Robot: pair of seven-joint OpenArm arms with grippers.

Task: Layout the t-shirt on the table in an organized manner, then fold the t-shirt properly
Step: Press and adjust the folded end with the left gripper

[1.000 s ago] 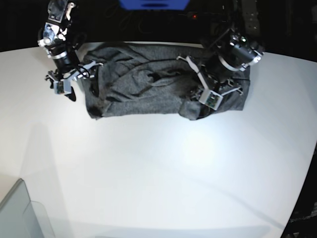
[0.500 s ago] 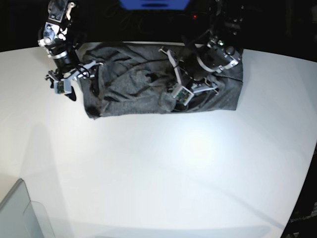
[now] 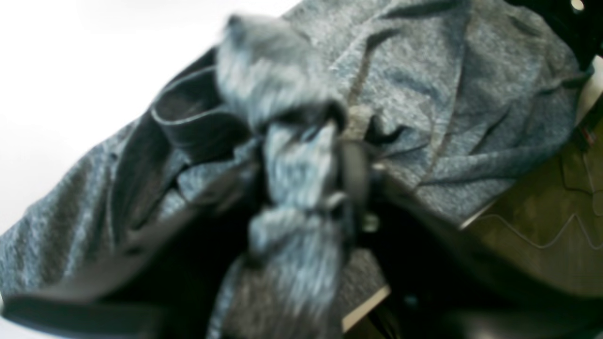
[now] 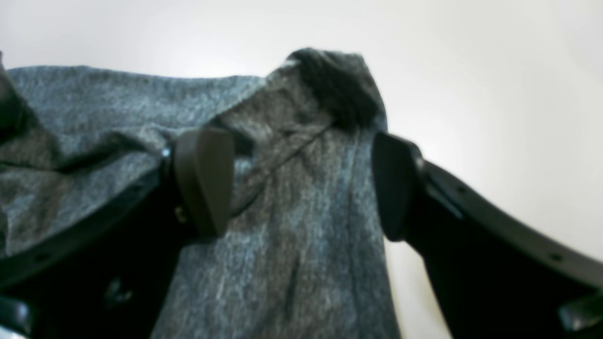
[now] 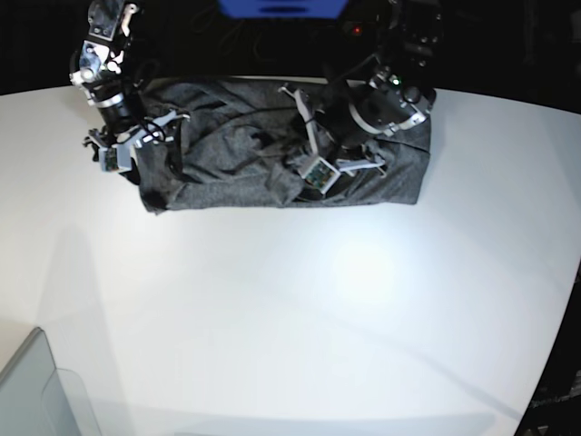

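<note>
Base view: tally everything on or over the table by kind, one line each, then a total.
Garments: 1, the dark grey t-shirt, bunched on the table.
Robot claws: 2, the left claw shut on a fold of the t-shirt, the right claw open astride its edge.
Translucent bins: 1, the bin corner at the lower left.
Total: 4

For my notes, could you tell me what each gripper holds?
The left gripper pinches a bunched fold of the t-shirt; the right gripper is open, straddling its edge.
</note>
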